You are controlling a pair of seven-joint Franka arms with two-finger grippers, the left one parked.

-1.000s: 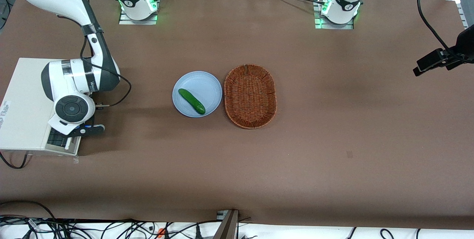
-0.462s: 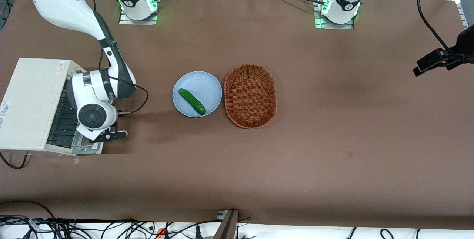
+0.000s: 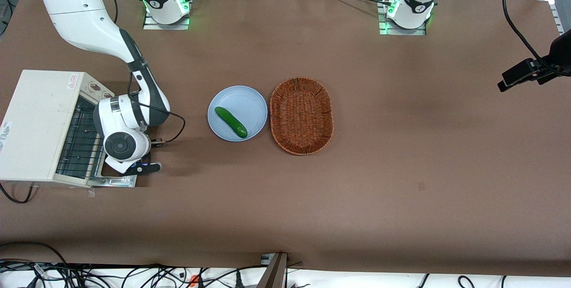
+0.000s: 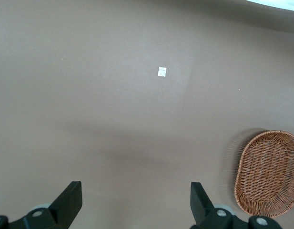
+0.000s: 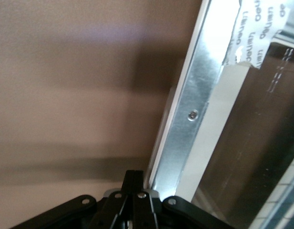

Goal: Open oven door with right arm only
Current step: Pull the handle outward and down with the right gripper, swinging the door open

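On your brown bench, a pale blue round plate carrying a green cucumber sits just beside an oval wicker basket, both well apart from the cream-white boxy toaster oven at the working arm's end. Its shiny-framed oven door hangs lowered, wire rack exposed. The white jointed right arm covers most of the door; the small black tool sits at the door's outer edge, its fingers pressed together.

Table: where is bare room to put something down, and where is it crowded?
Bare table runs from the wicker basket toward the parked arm's end. Crowded: the oven, its lowered oven door and the right arm's hand over it; the plate with cucumber beside the basket.
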